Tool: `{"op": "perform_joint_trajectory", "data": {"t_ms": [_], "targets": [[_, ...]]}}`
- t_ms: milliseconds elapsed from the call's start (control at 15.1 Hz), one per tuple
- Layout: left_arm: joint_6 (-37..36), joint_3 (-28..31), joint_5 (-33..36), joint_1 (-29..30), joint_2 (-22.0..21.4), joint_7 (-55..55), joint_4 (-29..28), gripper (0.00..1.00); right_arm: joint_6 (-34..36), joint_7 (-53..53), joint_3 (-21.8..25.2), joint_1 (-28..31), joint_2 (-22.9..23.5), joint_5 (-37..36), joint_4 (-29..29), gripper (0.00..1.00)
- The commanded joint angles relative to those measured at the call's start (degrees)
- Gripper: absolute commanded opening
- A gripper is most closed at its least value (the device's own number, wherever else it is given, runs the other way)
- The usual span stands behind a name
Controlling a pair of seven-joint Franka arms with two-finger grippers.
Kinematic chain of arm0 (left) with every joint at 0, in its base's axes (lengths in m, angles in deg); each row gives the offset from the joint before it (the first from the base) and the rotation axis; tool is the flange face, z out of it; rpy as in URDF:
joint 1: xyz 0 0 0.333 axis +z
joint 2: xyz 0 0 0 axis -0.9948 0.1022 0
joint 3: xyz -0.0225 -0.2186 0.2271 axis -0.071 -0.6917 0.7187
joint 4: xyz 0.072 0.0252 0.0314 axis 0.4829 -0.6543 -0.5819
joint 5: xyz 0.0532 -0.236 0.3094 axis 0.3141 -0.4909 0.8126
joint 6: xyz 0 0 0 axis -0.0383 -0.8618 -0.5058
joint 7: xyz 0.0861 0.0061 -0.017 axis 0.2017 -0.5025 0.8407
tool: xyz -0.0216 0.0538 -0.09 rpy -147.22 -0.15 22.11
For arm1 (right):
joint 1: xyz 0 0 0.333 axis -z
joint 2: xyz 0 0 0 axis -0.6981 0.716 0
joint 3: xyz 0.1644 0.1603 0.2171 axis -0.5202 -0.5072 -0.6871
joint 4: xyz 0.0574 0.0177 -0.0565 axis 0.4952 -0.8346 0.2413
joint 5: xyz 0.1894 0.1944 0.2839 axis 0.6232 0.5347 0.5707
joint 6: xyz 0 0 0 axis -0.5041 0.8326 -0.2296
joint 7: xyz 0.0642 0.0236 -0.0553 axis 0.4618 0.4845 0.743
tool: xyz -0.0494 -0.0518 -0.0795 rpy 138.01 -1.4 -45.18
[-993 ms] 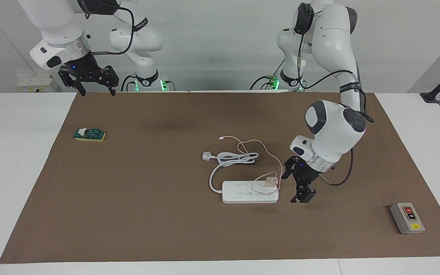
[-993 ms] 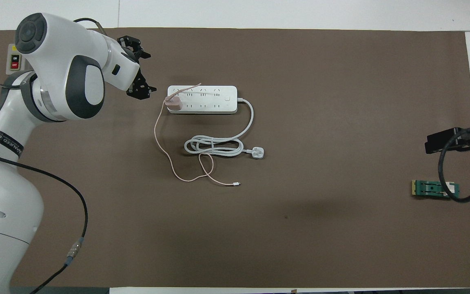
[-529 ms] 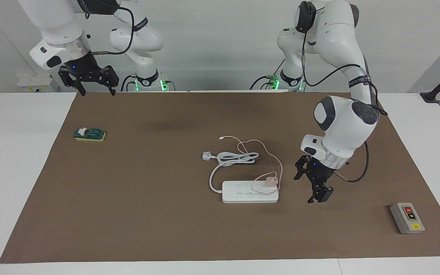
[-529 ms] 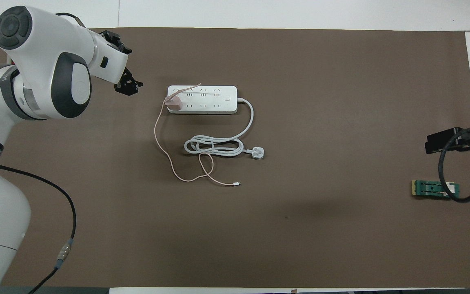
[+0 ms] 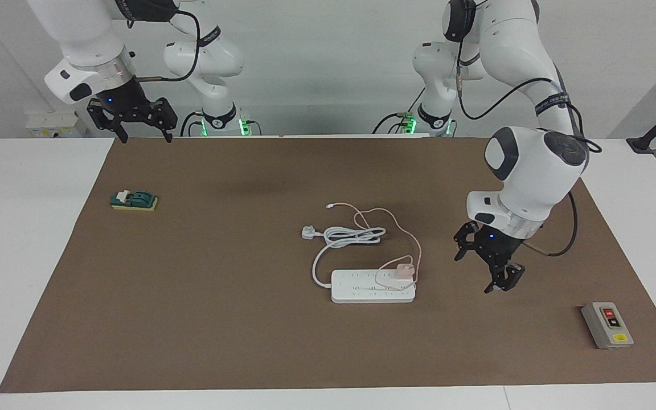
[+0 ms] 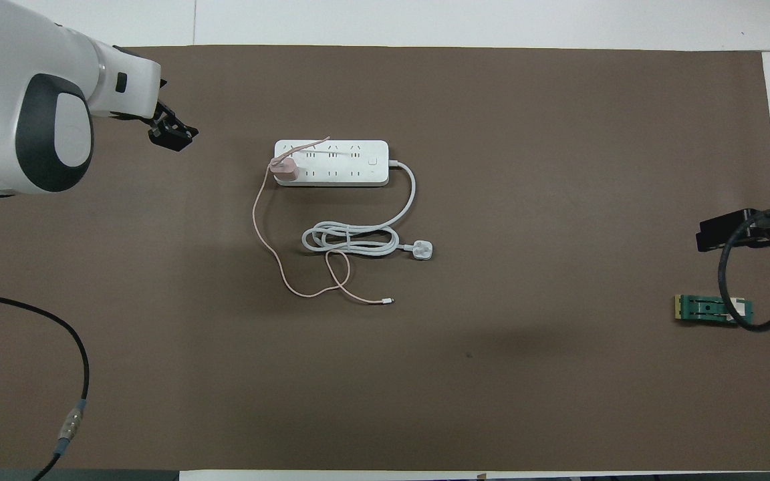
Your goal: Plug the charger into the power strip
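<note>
We see the left gripper (image 5: 489, 263) has drawn away from the power strip (image 5: 373, 286) — fingers spread, empty. The charger (image 5: 403, 271) sits plugged in. The right gripper (image 5: 134, 122) waits — open.

I have drawn my left gripper (image 5: 486, 266) away from the power strip (image 5: 373, 286): a second ago it hung just beside the end where the charger (image 5: 404, 271) sits, and now it is well clear of both. It has also risen over the brown mat (image 5: 248, 319), fingers spread and empty.
</note>
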Motion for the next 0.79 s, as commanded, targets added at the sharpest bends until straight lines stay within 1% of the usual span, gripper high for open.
{"op": "perform_joint_trajectory", "data": {"t_ms": [0,132,331,596,728], "targets": [[-6.91,0.17,4.98,0.13,-4.17,10.39,-1.37,1.00,0.24,-0.80,-0.24,0.68,-0.66,1.01,-0.32,1.00],[-12.45,0.17,6.49,0.21,-6.37,18.30,-1.37,1.00,0.24,-0.80,-0.24,0.68,-0.66,1.01,-0.32,1.00],[-16.68,0.34,6.50,1.01,-9.10,20.97,-1.37,1.00,0.24,-0.80,-0.24,0.68,-0.66,1.01,-0.32,1.00],[-22.74,2.63,6.58,1.09,-11.03,29.56,-1.20,1.00,0.24,-0.80,-0.24,0.68,-0.57,1.01,-0.32,1.00],[-26.35,2.63,6.58,1.18,-12.17,36.84,-1.29,1.00,0.24,-0.89,-0.33,0.68,-0.66,1.01,-0.32,1.00]]}}
